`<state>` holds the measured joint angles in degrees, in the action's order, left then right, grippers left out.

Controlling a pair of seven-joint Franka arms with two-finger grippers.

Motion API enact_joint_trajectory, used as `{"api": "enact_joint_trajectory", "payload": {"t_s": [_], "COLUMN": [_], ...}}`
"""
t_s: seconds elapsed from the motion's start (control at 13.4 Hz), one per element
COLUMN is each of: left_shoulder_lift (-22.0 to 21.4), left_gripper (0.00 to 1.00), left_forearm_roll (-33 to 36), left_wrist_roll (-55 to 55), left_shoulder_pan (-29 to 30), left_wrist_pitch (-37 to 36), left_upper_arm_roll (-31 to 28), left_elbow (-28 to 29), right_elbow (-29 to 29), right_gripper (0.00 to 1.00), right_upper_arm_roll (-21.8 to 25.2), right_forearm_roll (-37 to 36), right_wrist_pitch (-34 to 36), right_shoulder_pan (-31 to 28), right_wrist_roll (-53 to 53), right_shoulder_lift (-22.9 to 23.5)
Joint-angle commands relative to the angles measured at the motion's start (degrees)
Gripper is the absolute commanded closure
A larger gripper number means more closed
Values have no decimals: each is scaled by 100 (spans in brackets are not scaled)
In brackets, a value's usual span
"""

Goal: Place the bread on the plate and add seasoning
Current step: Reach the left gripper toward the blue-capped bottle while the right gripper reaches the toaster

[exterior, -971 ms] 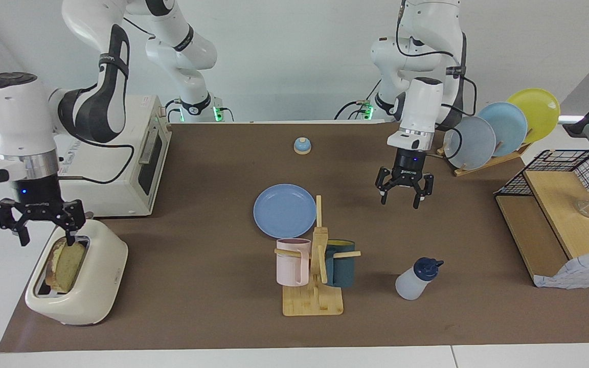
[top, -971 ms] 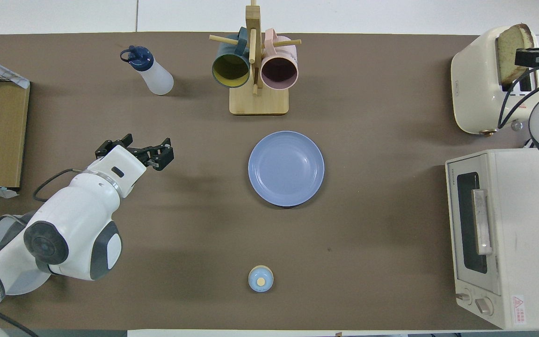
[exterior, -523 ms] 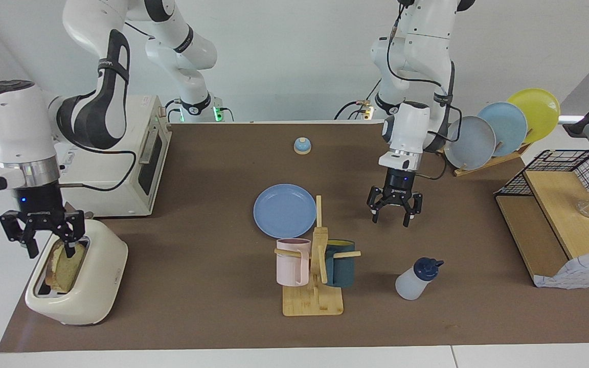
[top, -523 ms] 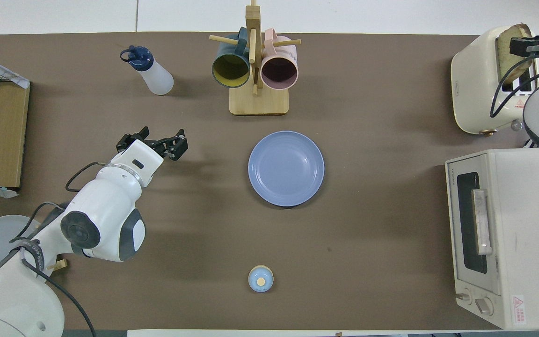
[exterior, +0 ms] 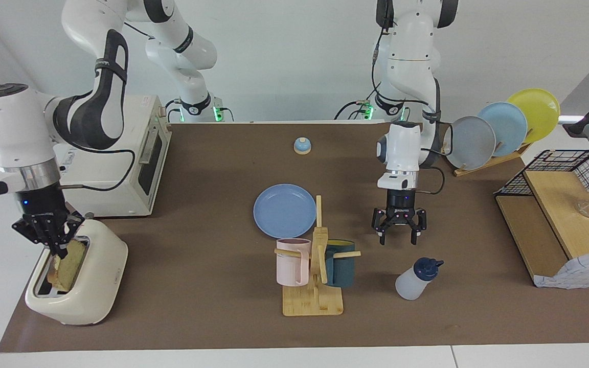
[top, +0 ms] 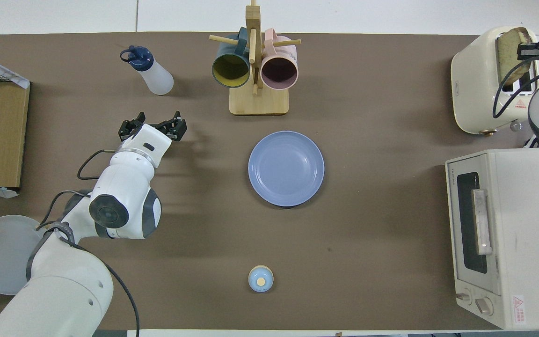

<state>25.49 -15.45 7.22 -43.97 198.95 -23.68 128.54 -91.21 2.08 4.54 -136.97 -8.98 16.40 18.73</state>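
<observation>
Bread (exterior: 64,263): one toasted slice, standing on edge in the slot of the cream toaster (exterior: 95,286) at the right arm's end of the table, its top half clear of the slot. I judge it light, dry and stiff, with a firmer crust and a crumbly middle, so it will snap or dent under a hard pinch.
Where to hold it: by the upper crust edge, across the slice's thin faces, and lift straight up so it does not scrape the slot.
Right gripper (exterior: 51,240): down at the top of the slice, fingertips drawn together on its upper corner. The overhead view shows only the tips at the picture's edge, so how deep the bite goes is hard to say; it seems shallow.
Left gripper (exterior: 399,230): fingers spread wide, holding nothing, hanging over bare mat on the robots' side of the seasoning bottle (exterior: 414,278).
Seasoning bottle: upright but leaning a little, far from the robots, toward the left arm's end. Soft, smooth plastic, probably light; squeezing the body may push contents out, so take it around the middle with a mild grip, below the navy cap.
Plate (exterior: 284,210): flat mid-table, nothing on it, just nearer the robots than the mug rack, well apart from the toaster.
Risk: a shallow corner grip may let the slice swing or tear off as it comes up.
</observation>
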Motion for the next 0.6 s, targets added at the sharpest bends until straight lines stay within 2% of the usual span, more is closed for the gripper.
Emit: {"api": "enact_joint_trajectory", "payload": {"t_s": [0.0,0.07,0.22,0.37,0.52], "left_shoulder_lift": [499,657,957,1002,1011], "left_gripper": [0,0,0,0,0], "left_forearm_roll": [-343,-640,-766,-749,-714], "left_wrist_roll": [34,25,25,-27,-45], "left_shoulder_pan": [-191,-261,-445,-385,-315], "left_wrist_pitch": [162,153,162,92,-249], "left_upper_arm_roll": [-198,-199,-469,-515,-532], "left_elbow": [-442,-678,-847,-1092,-1303], "right_elbow": [689,883,1340,1430,1421], "right_gripper": [100,100,100,100,100], "right_upper_arm_roll": [-33,-32,-41,-94,-173], "right_forearm_roll": [126,48,-171,-1031,-789], "right_wrist_pitch": [1036,1537,2461,3103,3710], "right_shoulder_pan": [-156,-139,-60,333,511], "right_wrist_roll": [547,549,566,549,339], "right_shoulder_lift": [78,52,-45,-578,-1028]}}
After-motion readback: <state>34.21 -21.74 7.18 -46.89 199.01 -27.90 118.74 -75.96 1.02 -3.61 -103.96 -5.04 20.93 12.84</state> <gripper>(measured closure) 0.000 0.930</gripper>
